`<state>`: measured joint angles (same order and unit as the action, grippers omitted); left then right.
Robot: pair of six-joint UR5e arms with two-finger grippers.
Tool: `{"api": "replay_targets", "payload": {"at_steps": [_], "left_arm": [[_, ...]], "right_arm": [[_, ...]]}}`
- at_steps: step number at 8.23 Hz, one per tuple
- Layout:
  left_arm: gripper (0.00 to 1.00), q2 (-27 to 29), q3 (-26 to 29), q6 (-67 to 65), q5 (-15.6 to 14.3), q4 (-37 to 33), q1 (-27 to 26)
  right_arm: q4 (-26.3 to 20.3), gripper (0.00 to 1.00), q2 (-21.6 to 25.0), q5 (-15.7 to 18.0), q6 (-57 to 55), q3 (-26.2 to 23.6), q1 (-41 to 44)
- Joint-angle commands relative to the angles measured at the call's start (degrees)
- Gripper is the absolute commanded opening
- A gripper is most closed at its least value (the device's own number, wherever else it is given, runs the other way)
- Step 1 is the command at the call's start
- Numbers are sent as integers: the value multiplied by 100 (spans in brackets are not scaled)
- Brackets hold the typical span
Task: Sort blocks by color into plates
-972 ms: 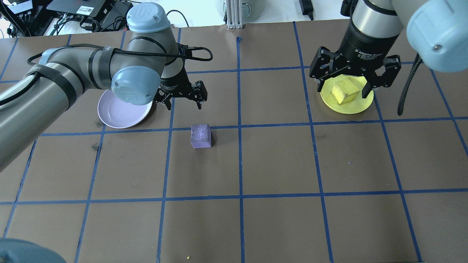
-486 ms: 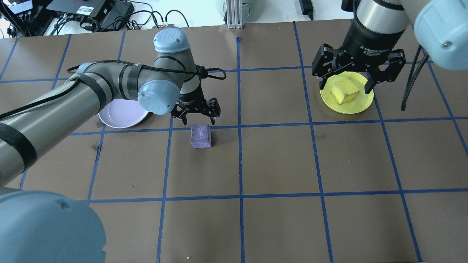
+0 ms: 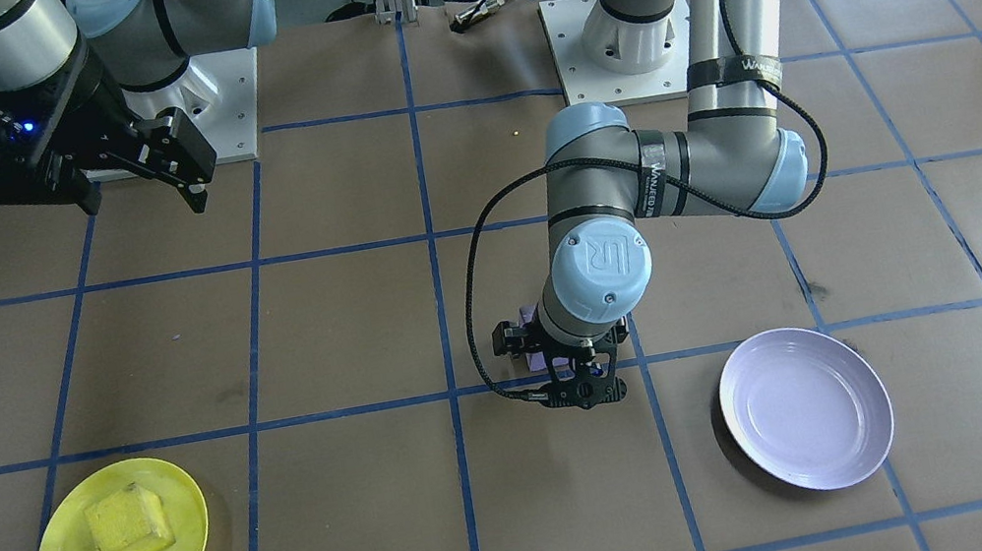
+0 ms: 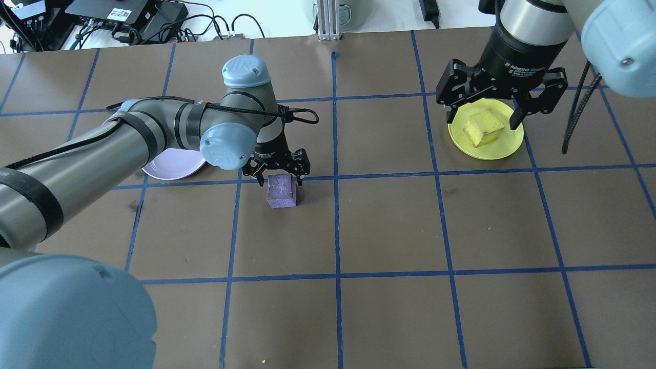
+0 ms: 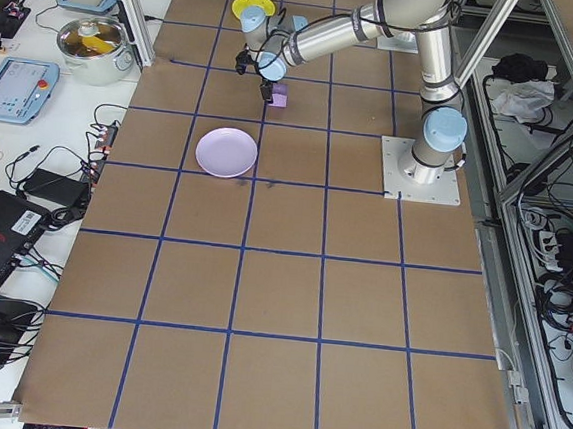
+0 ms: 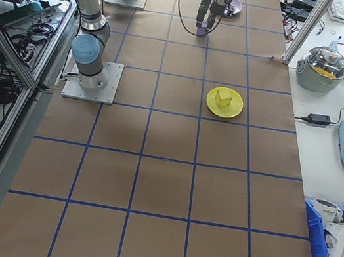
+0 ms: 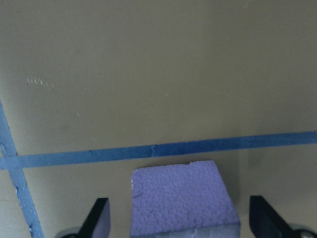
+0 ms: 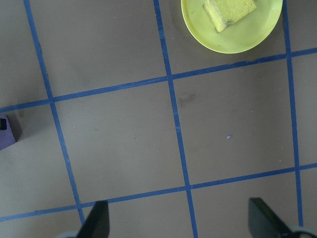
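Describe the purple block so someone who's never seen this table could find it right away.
Start at the lavender plate on the brown table. Just beside it, under the left gripper, sits the purple block by a blue tape line. It is purple and on bare table; the other block is yellow, on a plate.

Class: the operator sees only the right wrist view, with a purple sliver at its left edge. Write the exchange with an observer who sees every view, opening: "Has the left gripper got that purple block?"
Observer: No. The left gripper is open, straddling the block with gaps on both sides.
Operator: Is the block lifted?
Observer: No, it sits on the table beside a tape line.
Operator: Anything in the lavender plate?
Observer: Nothing; the lavender plate is bare.
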<state>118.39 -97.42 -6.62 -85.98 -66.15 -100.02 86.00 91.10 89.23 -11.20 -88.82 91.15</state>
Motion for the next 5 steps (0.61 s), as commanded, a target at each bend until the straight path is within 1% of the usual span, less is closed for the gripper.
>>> {"api": "replay_targets", "payload": {"at_steps": [1,2,3,4,5], "left_arm": [[16,0,-23,-93,20,-46,0],[0,-61,12,-120,38,-38,8],[0,-166,56,-137,12,-108,61],[0,-219,82,-137,-32,-648,79],[0,-368,326,-111,-58,-923,244]], "right_arm": [[433,100,4,32,91,-30,8],[435,100,4,50,83,-31,8],[435,100,4,50,83,-48,8],[444,100,4,42,83,-83,8],[453,100,4,33,83,-92,8]]}}
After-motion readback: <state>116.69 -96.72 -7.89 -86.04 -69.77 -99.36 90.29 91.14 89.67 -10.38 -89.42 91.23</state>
